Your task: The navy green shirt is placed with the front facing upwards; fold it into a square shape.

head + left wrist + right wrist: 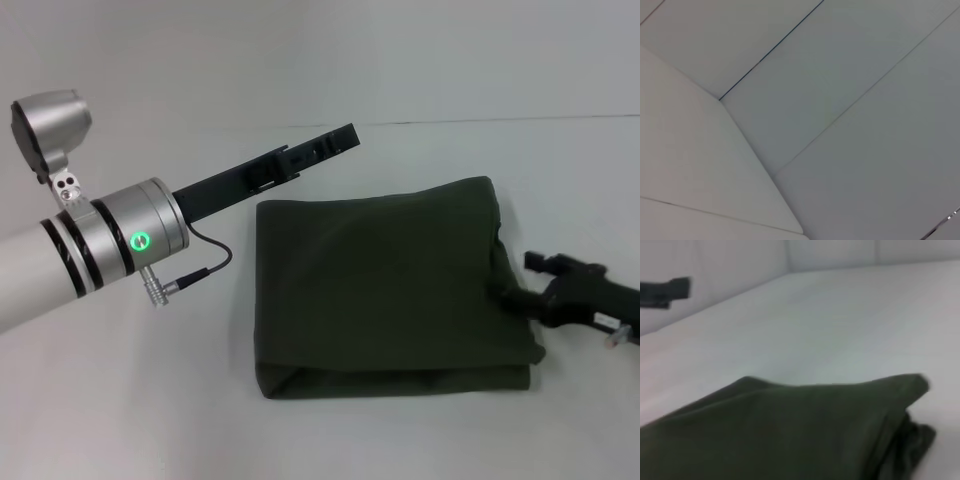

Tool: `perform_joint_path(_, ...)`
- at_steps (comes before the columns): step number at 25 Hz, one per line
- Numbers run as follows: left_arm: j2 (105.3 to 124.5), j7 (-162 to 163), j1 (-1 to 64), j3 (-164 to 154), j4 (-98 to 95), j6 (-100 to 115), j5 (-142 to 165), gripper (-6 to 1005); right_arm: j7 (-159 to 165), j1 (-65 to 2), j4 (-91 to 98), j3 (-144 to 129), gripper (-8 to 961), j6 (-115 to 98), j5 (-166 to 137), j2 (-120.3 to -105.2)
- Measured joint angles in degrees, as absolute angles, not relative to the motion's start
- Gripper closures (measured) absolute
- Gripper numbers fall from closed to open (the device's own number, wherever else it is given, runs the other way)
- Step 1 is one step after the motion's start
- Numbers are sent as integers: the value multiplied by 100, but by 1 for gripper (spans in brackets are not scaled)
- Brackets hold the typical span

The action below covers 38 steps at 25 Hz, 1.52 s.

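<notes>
From the head view, the shirt (385,285) lies folded mid-table, nearly square. The right gripper (515,293) touches its right edge, grip unclear; the left gripper (318,150) hovers mid-frame, grip unclear. Left wrist: bare surfaces. Right wrist: shirt (790,435) directly ahead.

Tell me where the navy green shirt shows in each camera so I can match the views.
Head view: the navy green shirt, folded into a rough square, lies centre-right on the white table, the right tool at its right edge.
Left wrist view: not in it; only pale panels show.
Right wrist view: it fills the lower part.
Shared landmark: the left tool, raised beyond the shirt, appears dark at the edge of the right wrist view.
</notes>
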<state>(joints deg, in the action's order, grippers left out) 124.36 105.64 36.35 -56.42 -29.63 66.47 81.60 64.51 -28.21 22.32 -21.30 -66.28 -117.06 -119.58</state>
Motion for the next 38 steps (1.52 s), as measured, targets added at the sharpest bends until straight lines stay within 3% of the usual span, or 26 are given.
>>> perform_joint_path(9, 12437, 10553, 3615, -5642, -2987, 6768, 8091, 33, 6400, -2849, 2506, -2168, 136, -7960, -10764, -11988)
perform_joint_path(20, 12436, 10485, 3595, -5633, -2965, 6810, 8077, 33, 6316, -3806, 1647, -3024, 136, -6111, -10737, -12022)
perform_joint_path(38, 12438, 10476, 3581, -5581, -2953, 6821, 8077, 34, 6324, -3266, 1596, -2930, 136, -5497, -10355, -11992)
